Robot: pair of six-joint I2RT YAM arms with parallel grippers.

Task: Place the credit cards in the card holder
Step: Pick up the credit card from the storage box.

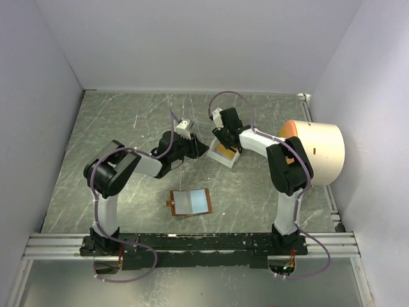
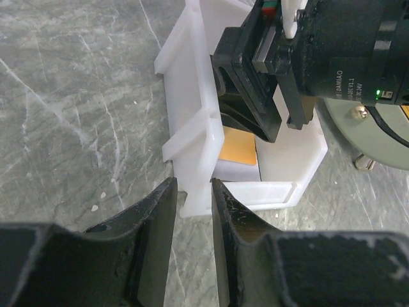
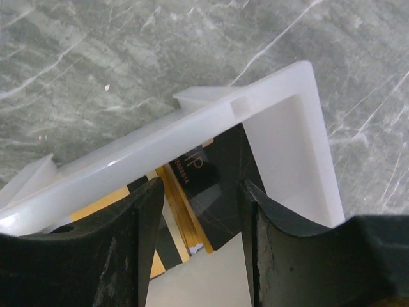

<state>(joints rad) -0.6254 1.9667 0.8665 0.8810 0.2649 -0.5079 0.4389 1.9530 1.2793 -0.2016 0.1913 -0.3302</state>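
My left end effector is part open at one corner of the white tray, with nothing pinched between its two fingers. Just beyond its tips, my right end effector hangs down into the tray from above. Its fingers stand apart, released, with nothing clamped between them. The credit cards lie flat on the tray floor, directly under and between those right fingers. A dark face with gold stripes shows in the gap, and orange shows beside it toward the left finger. The tray sits on the grey marbled desk. The card holder lies open on the desk with its clear pockets up. It is well apart from both end effectors, back toward my bases and between my two arms. Farther out, past my right arm, a pale round drum stands at the desk's edge.
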